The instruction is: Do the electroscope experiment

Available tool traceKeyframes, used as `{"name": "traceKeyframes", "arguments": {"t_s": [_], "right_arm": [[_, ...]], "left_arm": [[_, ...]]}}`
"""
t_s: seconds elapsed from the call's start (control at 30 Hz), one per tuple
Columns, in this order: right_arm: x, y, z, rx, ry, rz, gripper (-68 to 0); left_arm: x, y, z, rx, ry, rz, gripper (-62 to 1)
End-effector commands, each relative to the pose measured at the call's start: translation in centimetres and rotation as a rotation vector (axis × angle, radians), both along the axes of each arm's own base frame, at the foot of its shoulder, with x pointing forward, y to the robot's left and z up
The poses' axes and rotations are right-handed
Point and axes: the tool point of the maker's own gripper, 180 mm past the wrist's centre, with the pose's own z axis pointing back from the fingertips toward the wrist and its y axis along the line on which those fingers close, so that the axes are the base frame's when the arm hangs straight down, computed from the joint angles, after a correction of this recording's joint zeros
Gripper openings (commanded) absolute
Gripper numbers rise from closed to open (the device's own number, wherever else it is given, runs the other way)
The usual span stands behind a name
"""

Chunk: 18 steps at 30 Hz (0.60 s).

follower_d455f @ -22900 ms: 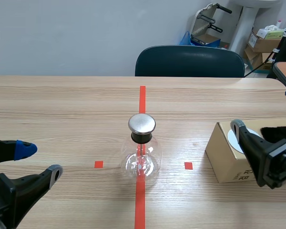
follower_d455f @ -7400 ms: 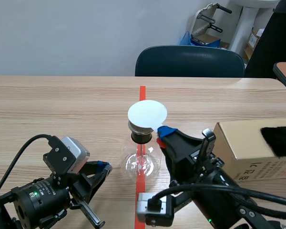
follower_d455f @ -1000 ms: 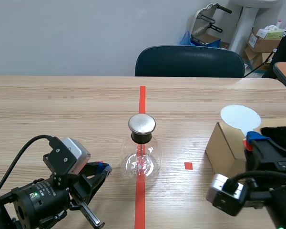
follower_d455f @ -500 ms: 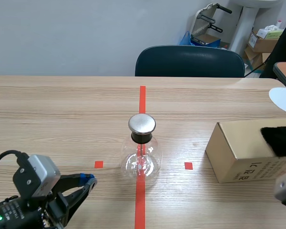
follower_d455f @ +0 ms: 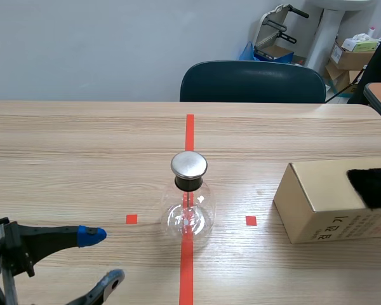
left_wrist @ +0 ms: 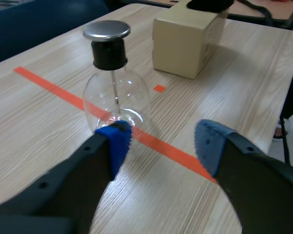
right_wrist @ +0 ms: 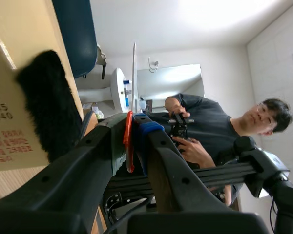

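1. At the middle of the counter (follower_d455f: 76,143), on the orange-red tape line (follower_d455f: 189,127), stands the electroscope (follower_d455f: 189,208). It is a round clear glass flask with a black neck and a flat metal cap (follower_d455f: 189,164), upright, with a thin rod hanging inside.
2. To its right and well apart sits a cardboard box (follower_d455f: 320,197). A black fur cloth (follower_d455f: 373,186) lies on the top of the box at its far right end.
3. The left jaws are low at the counter's near left edge. They are spread wide with nothing between them, and their blue and grey fingertips face each other. The electroscope stands ahead of them, nearer the left finger, and the scene view shows it apart from both fingers.
4. The right jaws are raised off the counter beside the box and point about level. They are pressed together on the orange-red handle (right_wrist: 128,141) of a white disc (right_wrist: 135,73). The disc is seen edge-on as a thin pale line rising from between the fingers.
5. Beyond the right jaws a person (right_wrist: 200,122) holds a small black device in both hands.
6. A dark blue chair (follower_d455f: 253,81) stands behind the far side of the counter.
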Motion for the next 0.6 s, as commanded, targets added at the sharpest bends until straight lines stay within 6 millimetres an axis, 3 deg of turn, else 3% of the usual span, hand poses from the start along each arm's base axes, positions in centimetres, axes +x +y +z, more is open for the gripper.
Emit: {"name": "traceKeyframes", "arguments": {"t_s": [0.0,0.07,0.3,0.57], "right_arm": [[0.3,-0.5,0.8,-0.038,-0.059,-0.019,-65.6],[0.5,-0.9,0.4,-0.046,-0.051,-0.027,-65.6],[1.5,-2.1,-1.5,-0.104,0.011,-0.078,-65.6],[1.1,-2.3,-4.2,-0.130,0.099,-0.084,-65.6]], "left_arm": [[-0.3,-0.2,0.8,-0.017,-0.009,-0.018,-19.5],[-0.8,-0.2,1.2,-0.009,-0.006,-0.046,-16.9],[-1.9,-0.3,1.6,0.002,0.011,-0.104,-16.8],[-2.8,-0.4,2.1,-0.020,0.024,-0.162,-15.4]]}}
